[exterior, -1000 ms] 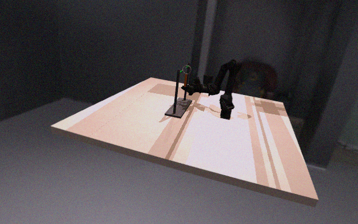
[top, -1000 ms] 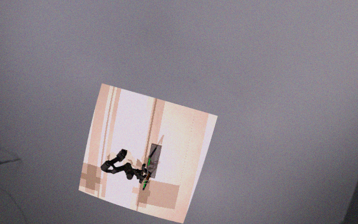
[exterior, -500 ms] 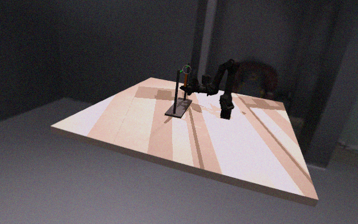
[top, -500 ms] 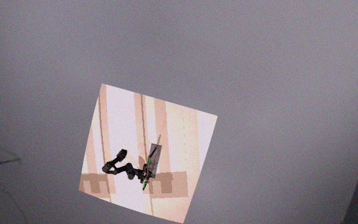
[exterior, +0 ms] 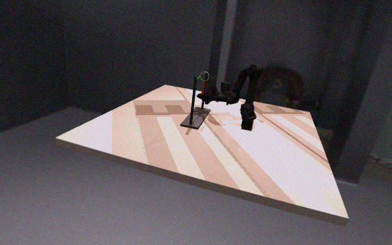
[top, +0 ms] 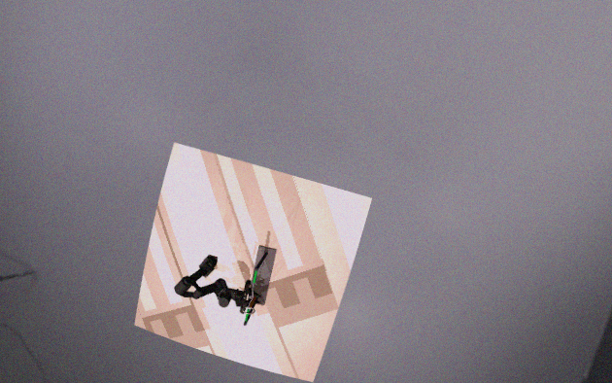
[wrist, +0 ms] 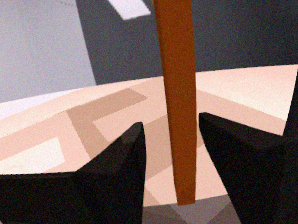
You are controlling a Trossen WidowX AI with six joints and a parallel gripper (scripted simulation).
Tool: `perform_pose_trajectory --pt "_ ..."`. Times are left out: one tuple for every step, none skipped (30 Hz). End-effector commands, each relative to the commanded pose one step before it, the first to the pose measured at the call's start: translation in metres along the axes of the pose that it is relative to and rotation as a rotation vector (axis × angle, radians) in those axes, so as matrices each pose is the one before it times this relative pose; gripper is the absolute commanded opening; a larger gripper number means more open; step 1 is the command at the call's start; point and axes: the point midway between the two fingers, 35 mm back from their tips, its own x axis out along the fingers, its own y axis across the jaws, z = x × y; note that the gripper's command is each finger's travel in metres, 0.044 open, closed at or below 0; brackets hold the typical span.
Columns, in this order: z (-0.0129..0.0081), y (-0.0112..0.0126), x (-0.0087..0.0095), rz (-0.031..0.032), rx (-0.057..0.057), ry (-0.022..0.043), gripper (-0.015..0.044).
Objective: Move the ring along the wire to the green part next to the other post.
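Handle (wrist: 177, 83) hangs between the gripper (wrist: 172, 152) fingers, which are apart and not clamped yet. Ring (exterior: 204, 75) sits at 12 o'clock above. Probably light, stiff; best gripped mid-handle.

The arm (exterior: 246, 93) rises from its base, bends at the elbow and reaches out roughly level. Its pincer (wrist: 169, 163) is partly open, holding nothing: the two dark fingers stand apart on either side of a gap, neither pressing on anything.
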Motion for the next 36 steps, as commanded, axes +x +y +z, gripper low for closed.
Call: perform_pose_trajectory --pt "0.00046 -0.00064 0.00037 -0.00319 0.0057 -0.00162 0.016" --pt "0.0 0.0 0.0 0.0 0.0 0.0 0.016" --pt "0.0 0.0 0.0 0.0 0.0 0.0 0.016" --pt "0.0 0.0 0.0 0.0 0.0 0.0 0.016" --pt "0.0 0.0 0.0 0.0 0.0 0.0 0.016" --pt "0.0 0.0 0.0 0.0 0.0 0.0 0.016" --pt "0.0 0.0 0.0 0.0 0.0 0.0 0.016" --pt "0.0 0.0 0.0 0.0 0.0 0.0 0.016" --pt "-0.00039 0.00062 -0.00034 0.00317 -0.0058 0.0014 0.0134" --pt "0.0 0.0 0.0 0.0 0.0 0.0 0.0107" --pt "0.0 0.0 0.0 0.0 0.0 0.0 0.0081" --pt "0.0 0.0 0.0 0.0 0.0 0.0 0.0055" --pt "0.0 0.0 0.0 0.0 0.0 0.0 0.0029" --pt "0.0 0.0 0.0 0.0 0.0 0.0 0.0003" --pt "0.0 0.0 0.0 0.0 0.0 0.0 -0.0024" --pt "0.0 0.0 0.0 0.0 0.0 0.0 -0.005" --pt "0.0 0.0 0.0 0.0 0.0 0.0 -0.0076" --pt "0.0 0.0 0.0 0.0 0.0 0.0 -0.0102" --pt "0.0 0.0 0.0 0.0 0.0 0.0 -0.0129" --pt "0.0 0.0 0.0 0.0 0.0 0.0 -0.015" --pt "0.0 0.0 0.0 0.0 0.0 0.0 -0.015" --pt "0.0 0.0 0.0 0.0 0.0 0.0 -0.015" --pt "0.0 0.0 0.0 0.0 0.0 0.0 -0.015" --pt "0.0 0.0 0.0 0.0 0.0 0.0 -0.015" --pt "0.0 0.0 0.0 0.0 0.0 0.0 -0.015" --pt "0.0003 -0.00005 0.0 -0.00005 0.0001 -0.00001 -0.015" --pt "0.0006 -0.00011 0.0 -0.0001 0.0001 -0.00003 -0.015" --pt "0.00093 -0.00017 -0.00001 -0.00015 0.0002 -0.00004 -0.015" --pt "0.00115 -0.0002 -0.00002 -0.00019 0.0002 -0.00005 -0.015" --pt "0.0014 -0.00023 -0.00004 -0.00023 0.0002 -0.00006 -0.015" --pt "0.00166 -0.00027 -0.00006 -0.00027 0.0003 -0.00007 -0.015" --pt "0.00189 -0.00029 -0.0001 -0.00031 0.0003 -0.00007 -0.015" --pt "0.002 -0.00029 -0.00013 -0.00032 0.0004 -0.00007 -0.015" --pt "0.00203 -0.00027 -0.00016 -0.00033 0.0004 -0.00007 -0.015" --pt "0.00205 -0.00026 -0.00019 -0.00033 0.0004 -0.00007 -0.015" --pt "0.00206 -0.00024 -0.00022 -0.00033 0.0004 -0.00007 -0.015"
